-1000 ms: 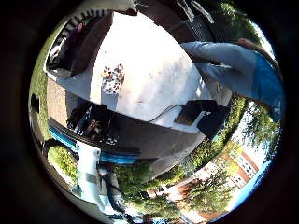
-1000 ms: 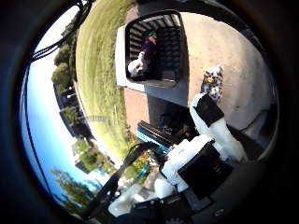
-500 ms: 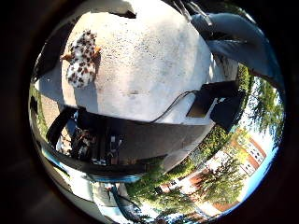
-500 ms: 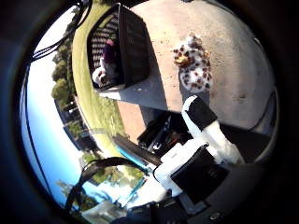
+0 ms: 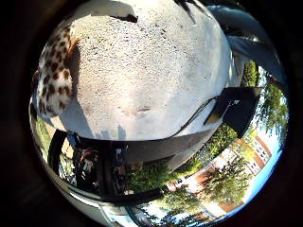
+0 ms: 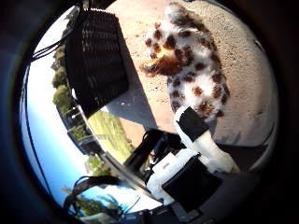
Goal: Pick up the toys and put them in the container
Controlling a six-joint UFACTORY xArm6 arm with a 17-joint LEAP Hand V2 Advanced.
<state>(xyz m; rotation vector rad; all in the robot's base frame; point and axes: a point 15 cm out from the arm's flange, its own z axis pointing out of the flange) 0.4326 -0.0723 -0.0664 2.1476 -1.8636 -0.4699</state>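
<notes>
As the palm drops toward the pavement, the spotted toy (image 6: 191, 70) swells from a small shape a second ago to something filling much of the thumb-side view, so the hand (image 6: 198, 154) has closed most of the distance. Its white and black finger reaches out fairly straight, the tip just at the toy's near edge; I cannot tell whether it touches yet. Nothing is held, and the hand looks open.

Beyond the finger, the toy lies flat on the pale concrete (image 5: 151, 71), white plush with brown spots and an orange patch near its middle. Just past it stands the black basket (image 6: 96, 60), near the toy but apart from it, its slatted wall facing the camera.

By my judgement the approach is almost done and the grasp comes next: fingers need to curl round the soft body before lifting it over to the basket.
</notes>
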